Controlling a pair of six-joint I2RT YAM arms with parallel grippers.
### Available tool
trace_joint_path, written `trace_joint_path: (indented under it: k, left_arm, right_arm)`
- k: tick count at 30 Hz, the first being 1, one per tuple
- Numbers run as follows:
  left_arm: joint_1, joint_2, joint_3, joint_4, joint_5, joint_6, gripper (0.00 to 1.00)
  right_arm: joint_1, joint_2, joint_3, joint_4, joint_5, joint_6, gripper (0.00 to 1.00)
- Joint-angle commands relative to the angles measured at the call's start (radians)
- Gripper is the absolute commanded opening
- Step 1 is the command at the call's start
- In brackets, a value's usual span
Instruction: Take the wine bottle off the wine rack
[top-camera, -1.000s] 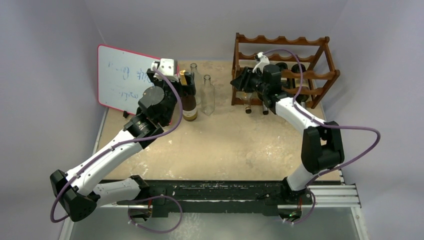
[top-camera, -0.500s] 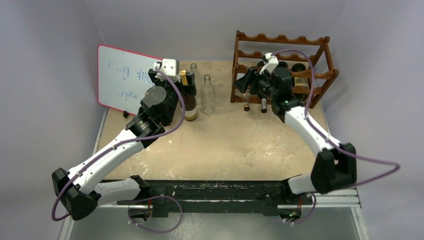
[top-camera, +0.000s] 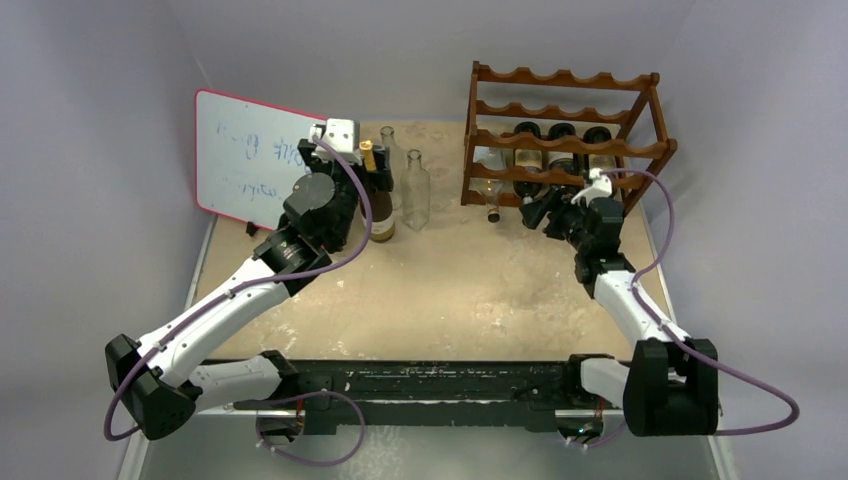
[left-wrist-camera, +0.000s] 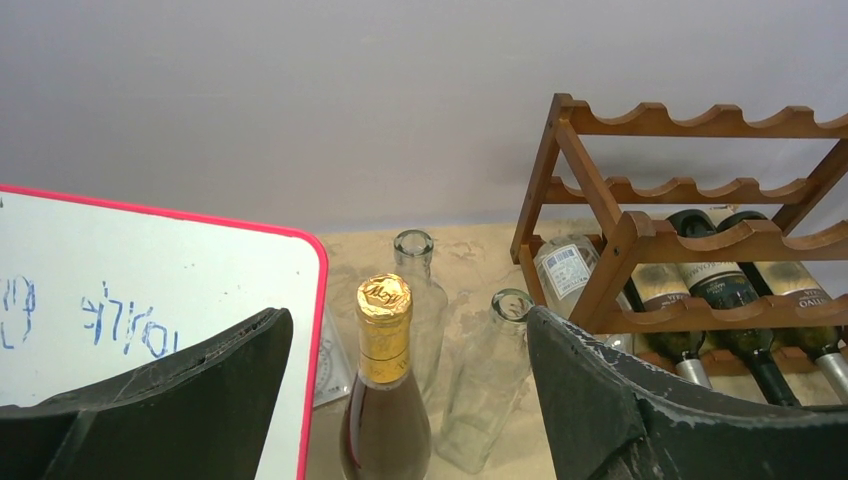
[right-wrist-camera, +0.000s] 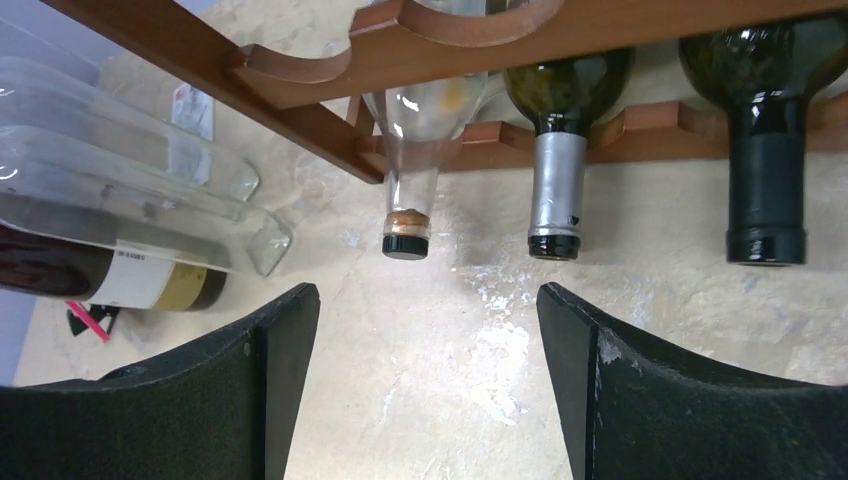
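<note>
White left arm (top-camera: 215, 305), white right arm (top-camera: 628, 300), black joints, 2 purple cables (top-camera: 745, 367), scuffed black fingers (left-wrist-camera: 180, 400)

Blue handwriting on whiteboard (left-wrist-camera: 150, 290), unreadable, bottle labels (left-wrist-camera: 563, 268) in wine rack (left-wrist-camera: 690, 190), too small

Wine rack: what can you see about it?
The wine rack is reddish-brown wood, an open frame with wavy rails in tiers. It stands upright on the table at the far right. Its top tier is bare; lower down lie one clear bottle and several dark bottles, necks poking out front. The right claw is open just before them, gripping nothing.
</note>
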Motion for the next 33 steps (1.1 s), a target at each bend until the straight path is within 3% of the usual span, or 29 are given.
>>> trace_joint_path:
  k: [1,4,8,18,26,33]
  left_arm:
    - [-0.014,0.009,0.001,0.048,-0.003,-0.006,0.86]
    - [-0.024,0.008,0.0,0.05,-0.01,0.0,0.86]
    - [-0.031,-0.002,-0.015,0.07,-0.02,0.014,0.86]
    - [-0.033,0.003,-0.036,0.097,-0.042,0.03,0.86]
    - [-0.033,0.005,-0.036,0.1,-0.044,0.036,0.86]
    - [-0.032,0.002,-0.037,0.103,-0.052,0.044,0.86]
  right_arm:
    - [-0.028,0.027,-0.1,0.341,-0.09,0.095,0.82]
    - [-0.062,0.09,-0.179,0.567,-0.104,0.159,0.83]
    - [-0.113,0.268,-0.163,0.693,-0.181,0.206,0.82]
    - [-0.142,0.535,-0.151,0.902,-0.228,0.233,0.79]
    - [-0.142,0.687,-0.101,1.006,-0.226,0.306,0.74]
    - [-0.142,0.742,-0.046,0.962,-0.205,0.335,0.72]
